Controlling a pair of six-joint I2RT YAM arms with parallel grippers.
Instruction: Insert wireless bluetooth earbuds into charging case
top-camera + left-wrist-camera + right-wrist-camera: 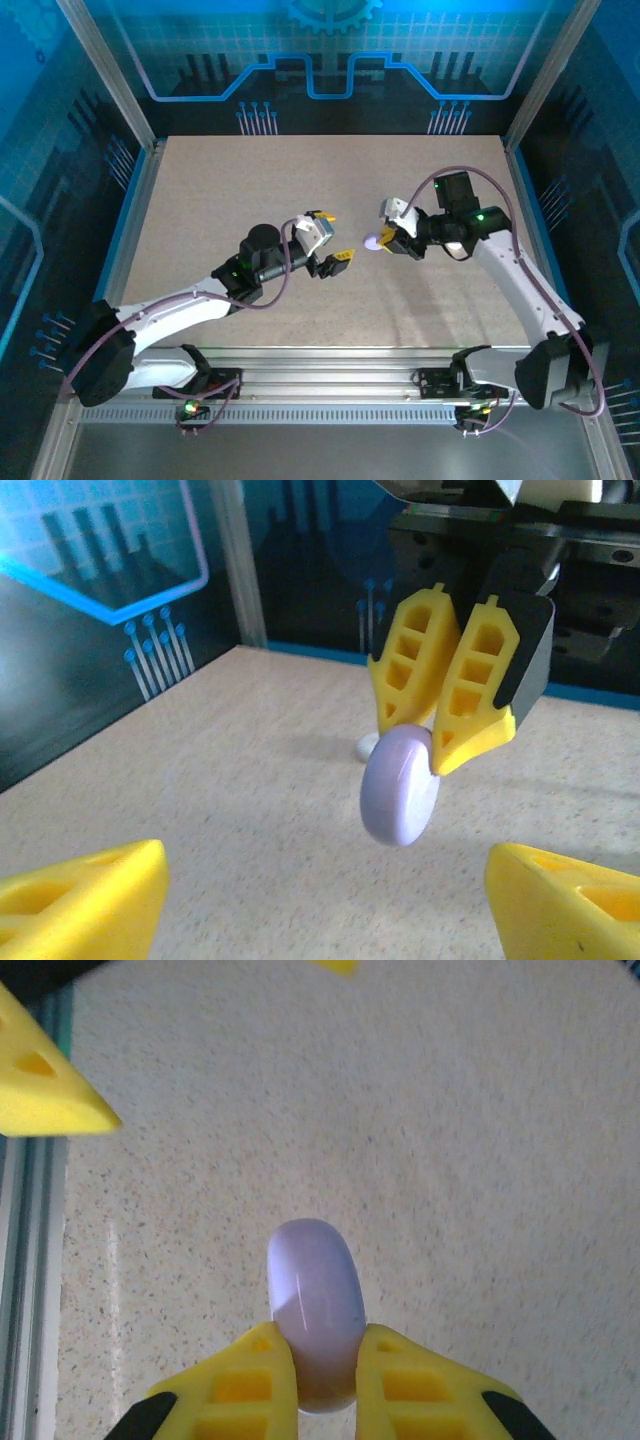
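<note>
- Beige speckled tabletop (200, 200) shows no brand, label or readable writing, and none appears elsewhere.
- Left gripper (333, 236), mid-frame, has its jaws spread and grasps nothing.
- Right gripper (322, 1338) has its jaws clenched on the lavender charging case (400, 785), held edge-on above the tabletop.
- A small white bit (368, 746) lies on the tabletop behind the case and may be an earbud.
- Insertion looks not yet started.
</note>
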